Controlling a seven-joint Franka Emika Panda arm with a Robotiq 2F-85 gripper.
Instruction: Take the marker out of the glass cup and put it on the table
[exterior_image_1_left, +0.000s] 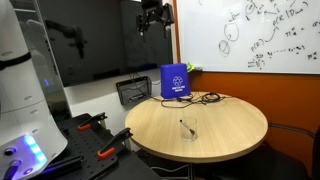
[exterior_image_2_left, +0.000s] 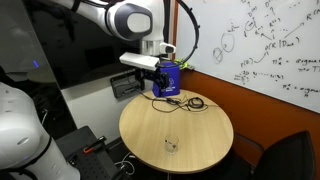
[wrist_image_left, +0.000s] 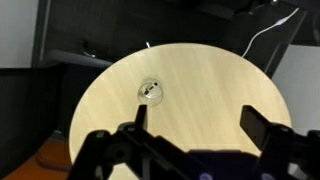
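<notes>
Bare bench (exterior_image_1_left: 235, 125) lies all round the glass cup (exterior_image_1_left: 188, 130). The blue box (exterior_image_1_left: 174, 82) and black cables (exterior_image_1_left: 206, 98) stand well apart from it, nearest the whiteboard (exterior_image_1_left: 250, 35).

There's the glass cup (exterior_image_1_left: 188, 130), small and clear, standing upright on the table (exterior_image_1_left: 235, 118). The marker (exterior_image_1_left: 184, 124) is in it: a thin dark stick, leaning at a tilt against the glass wall, its top end about level with the rim. From the wrist view the cup (wrist_image_left: 151, 92) shows as a small bright ring with a dark patch inside, which is the marker. The table is round, with a light wood top. In both exterior views the cup sits on the side of the top nearer the camera.
</notes>
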